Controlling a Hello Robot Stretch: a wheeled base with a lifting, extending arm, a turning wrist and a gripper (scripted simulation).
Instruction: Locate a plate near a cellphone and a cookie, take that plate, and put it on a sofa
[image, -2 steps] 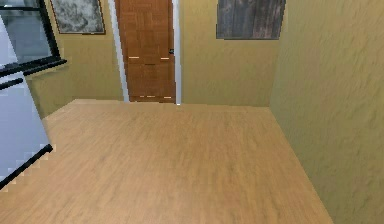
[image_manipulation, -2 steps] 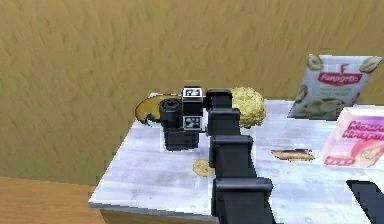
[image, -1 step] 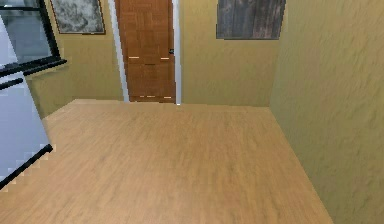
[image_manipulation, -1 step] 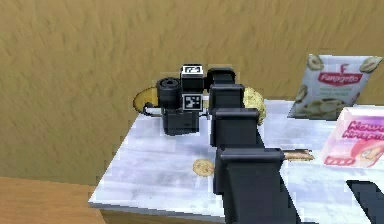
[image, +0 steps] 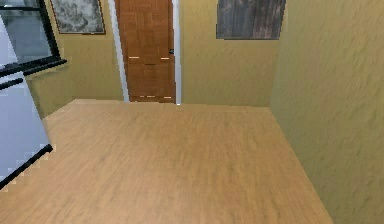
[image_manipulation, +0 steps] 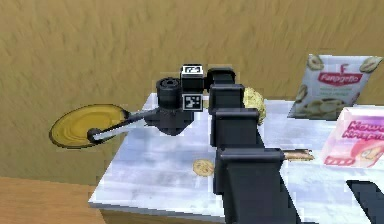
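A round yellow plate (image_manipulation: 78, 127) hangs past the left edge of a pale grey table (image_manipulation: 160, 170), clear of the tabletop, with wall behind it. The gripper (image_manipulation: 100, 133) holds the plate at its far end, its thin fingers (image_manipulation: 128, 124) running left from the dark body. The dark arm bar (image_manipulation: 245, 150) rises over the table from the bottom edge. A small round cookie (image_manipulation: 203, 168) lies on the table beside the arm. A dark flat thing (image_manipulation: 366, 194), perhaps the cellphone, lies at the table's right front.
On the table stand a printed bag (image_manipulation: 336, 86), a pink box (image_manipulation: 360, 140), and a round golden thing (image_manipulation: 253, 100). The forward view has open wood floor (image: 170, 160), a wooden door (image: 147, 50), ochre walls and a white appliance (image: 18, 125) at the left.
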